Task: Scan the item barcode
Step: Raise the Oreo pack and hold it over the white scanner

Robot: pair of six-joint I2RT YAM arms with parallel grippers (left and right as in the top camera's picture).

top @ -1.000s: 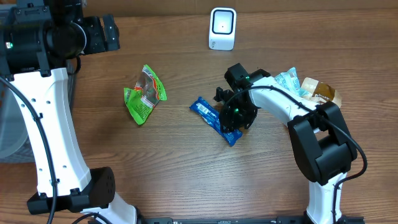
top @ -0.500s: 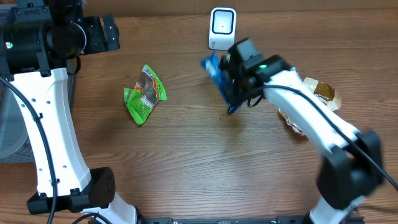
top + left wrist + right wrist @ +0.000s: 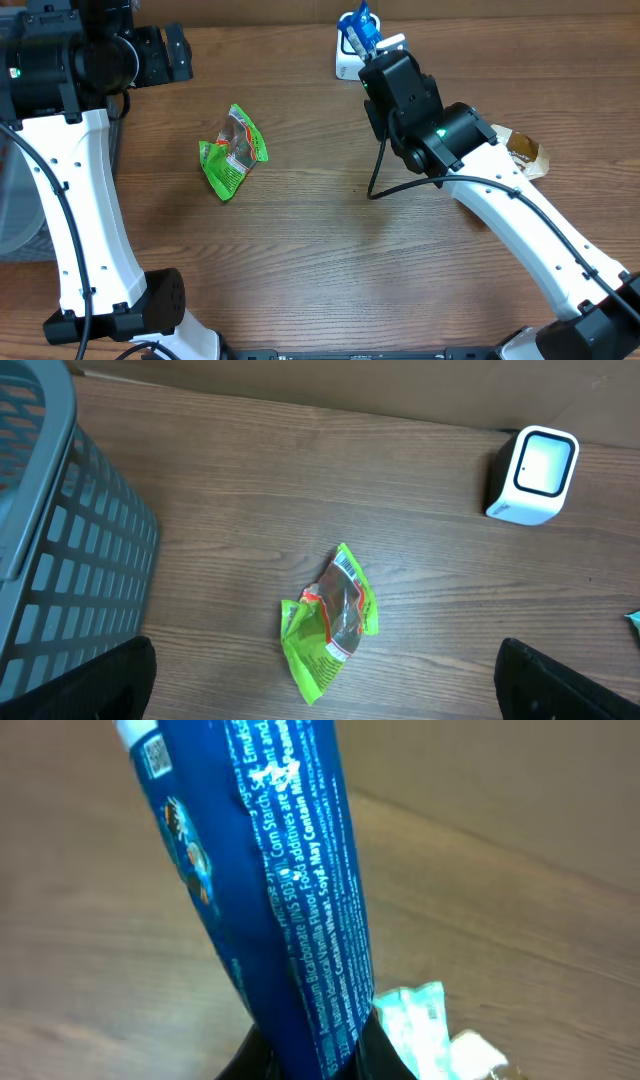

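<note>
Blue snack packet (image 3: 360,25) pinched upright in the tightly closed right gripper (image 3: 300,1055), held up over the white scanner (image 3: 535,475) at the table's far edge; left gripper (image 3: 175,55) spread wide, holding nothing.

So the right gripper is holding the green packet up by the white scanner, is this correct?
Not quite. The right gripper holds the blue packet, not the green one, as the right wrist view shows. The green packet lies on the table, apart from both grippers. The rest stands: the held packet is up by the white scanner.
</note>
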